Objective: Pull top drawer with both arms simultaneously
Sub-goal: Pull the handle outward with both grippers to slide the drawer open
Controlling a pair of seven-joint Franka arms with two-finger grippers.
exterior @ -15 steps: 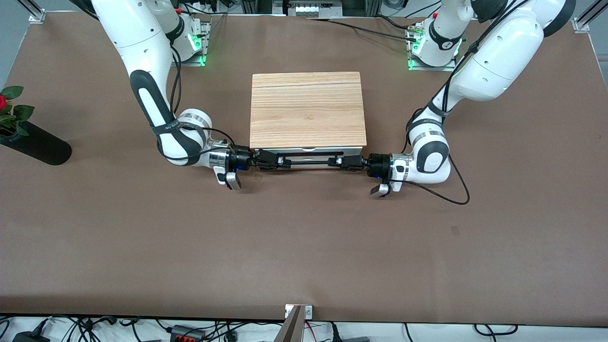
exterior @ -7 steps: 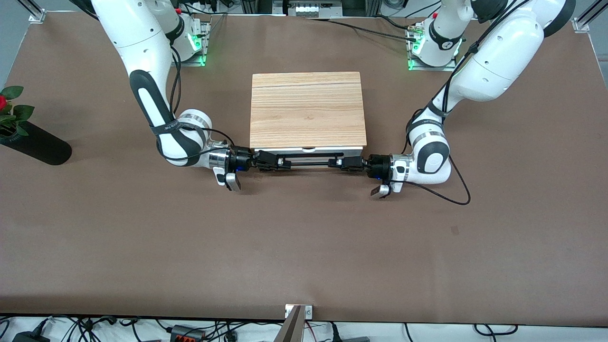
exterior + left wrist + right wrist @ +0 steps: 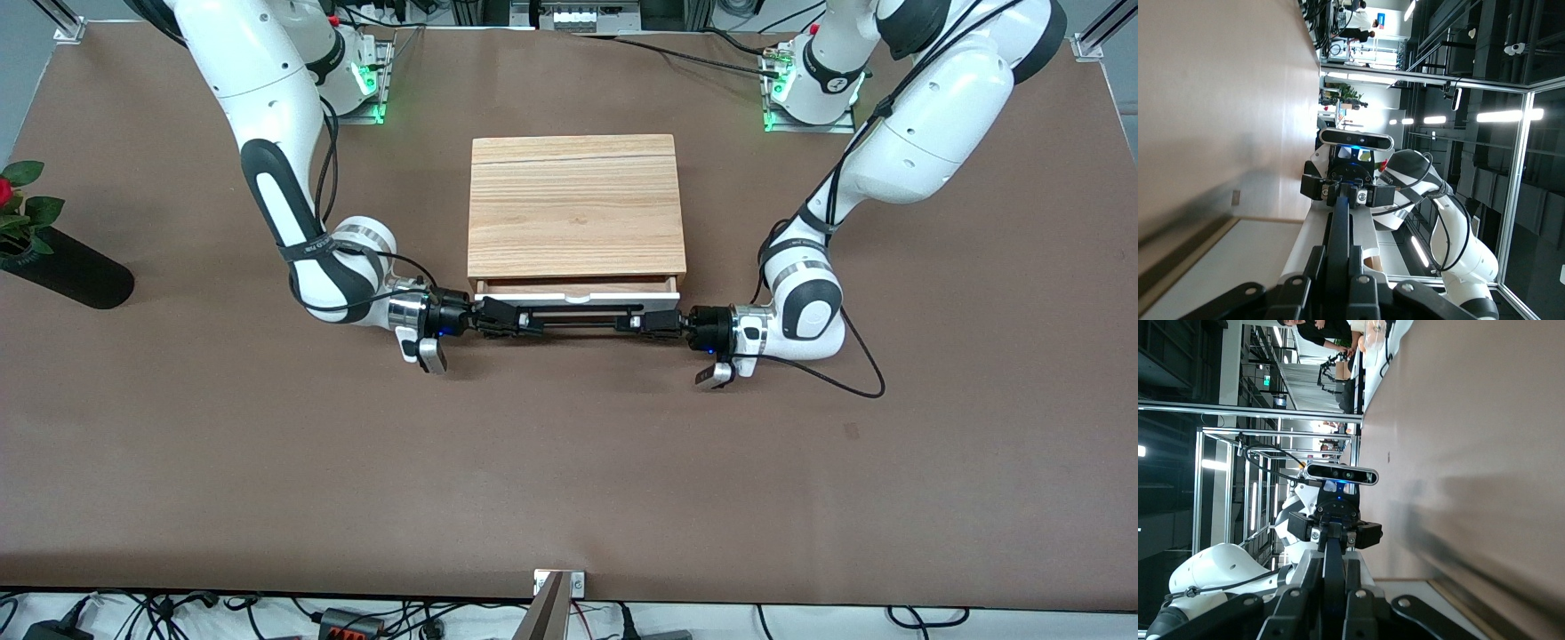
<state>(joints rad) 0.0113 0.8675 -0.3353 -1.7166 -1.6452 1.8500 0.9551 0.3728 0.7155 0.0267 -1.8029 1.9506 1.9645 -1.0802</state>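
We have the right gripper (image 3: 524, 322) and left gripper (image 3: 633, 324) clenched on the long thin black bar handle (image 3: 578, 318) of the white-fronted top drawer (image 3: 576, 297), barely out at the light-wood casing's (image 3: 576, 206) six o'clock, where uneven pulling could jam it.

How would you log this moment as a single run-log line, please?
left gripper: shut on bar handle | right gripper: shut on bar handle | top drawer: slightly open | casing: on table

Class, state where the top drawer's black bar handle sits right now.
In the front view, the handle runs along the top drawer, nearer the camera than the wooden casing, between the right gripper and left gripper.
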